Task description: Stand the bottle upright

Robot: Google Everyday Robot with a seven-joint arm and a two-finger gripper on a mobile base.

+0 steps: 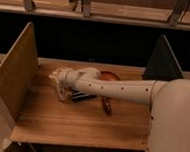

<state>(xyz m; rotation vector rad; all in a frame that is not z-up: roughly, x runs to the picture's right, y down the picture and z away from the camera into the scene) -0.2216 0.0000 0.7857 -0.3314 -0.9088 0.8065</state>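
My arm [118, 87] reaches in from the 3 o'clock side of the view and runs across the wooden tabletop [79, 124] toward 9 o'clock. It is pale and tube-shaped, with a row of small dark dots along its length.

My end effector [63, 88] sits at the far end of the arm, left of the tabletop's centre and well above the wood. Whether it is apart or together — cannot tell; it reads only as a pale mottled mass.

The bottle [67, 94] shows as a whitish-cream patch at about 6 o'clock of the end effector, right against it. I cannot tell whether it is lying or standing, nor whether it is held.

A flat black striped object [80, 96] lies on the wood just beside the end effector at its 3 o'clock, partly under the arm.

An orange-red pan [107, 76] sits behind the arm toward 12 o'clock, with only its rim showing above the arm. A dark reddish handle [107, 106] pokes out below the arm toward 6 o'clock.

Upright wooden side panels bound the tabletop — a light one [17, 73] at 9 o'clock and a darker one [162, 61] at 2 o'clock. Beyond the back edge is a dark recess beneath a shelf rail [94, 15].
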